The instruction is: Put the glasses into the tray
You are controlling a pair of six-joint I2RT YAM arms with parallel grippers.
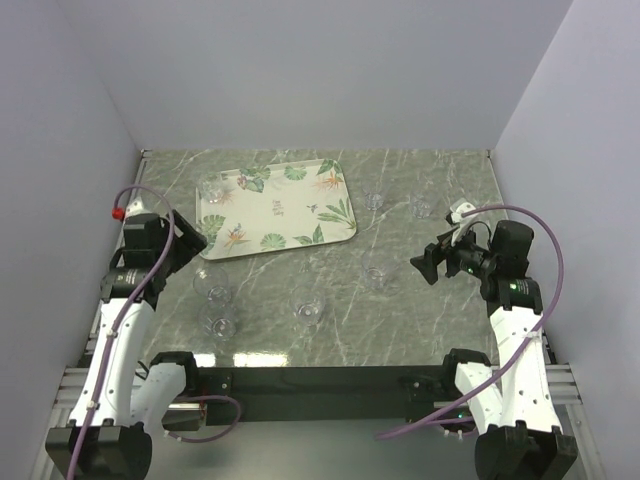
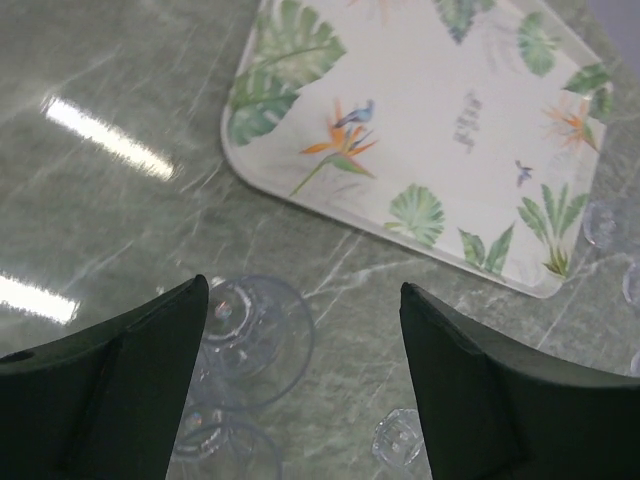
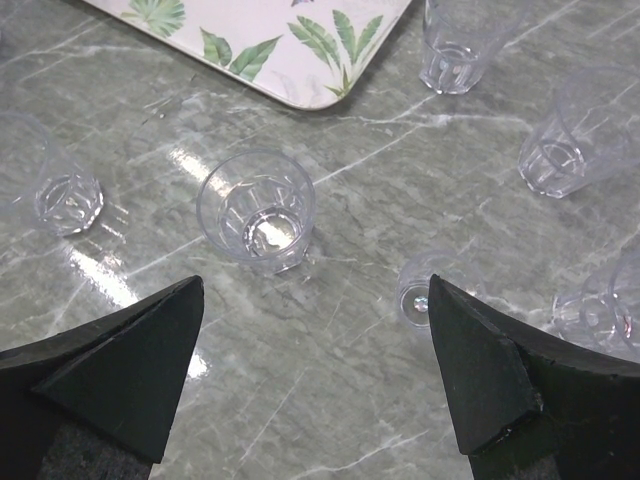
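Note:
The leaf-printed white tray lies at the back left of the marble table, and one clear glass stands in its far left corner. Several more glasses stand loose on the table, among them a pair near my left arm and one ahead of my right gripper. My left gripper hangs open beside the tray's near left corner, above two glasses with nothing between its fingers. My right gripper is open over bare table, just short of a glass.
Grey walls close in the table on the left, right and back. Two glasses stand right of the tray, and another sits near the front centre. The tray's corner shows at the top of the right wrist view.

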